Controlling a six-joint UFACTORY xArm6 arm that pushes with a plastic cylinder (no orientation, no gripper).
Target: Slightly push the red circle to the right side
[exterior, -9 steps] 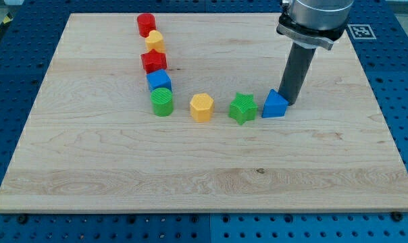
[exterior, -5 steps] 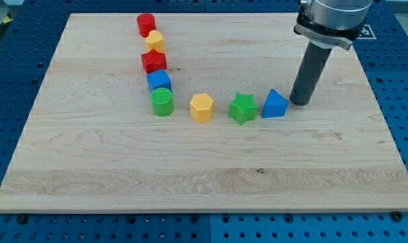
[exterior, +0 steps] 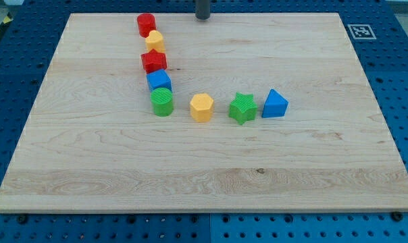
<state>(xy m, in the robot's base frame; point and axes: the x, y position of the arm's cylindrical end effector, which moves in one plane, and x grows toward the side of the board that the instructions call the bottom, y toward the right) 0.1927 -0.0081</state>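
The red circle [exterior: 146,24] stands at the top of the wooden board, left of centre, at the head of a curved line of blocks. My tip [exterior: 202,17] is at the board's top edge, well to the right of the red circle and apart from it; only the rod's lower end shows. Below the red circle come a yellow block [exterior: 155,41] touching it, a red star [exterior: 153,61], a blue cube [exterior: 159,81] and a green cylinder [exterior: 162,102].
A yellow hexagon [exterior: 201,107], a green star [exterior: 243,108] and a blue triangle [exterior: 275,104] run rightward across the board's middle. A marker tag [exterior: 359,31] sits off the board's top right corner. The wooden board [exterior: 204,169] lies on a blue perforated table.
My tip has left the blue triangle's right side and moved up and left to the board's top edge. No block has moved.
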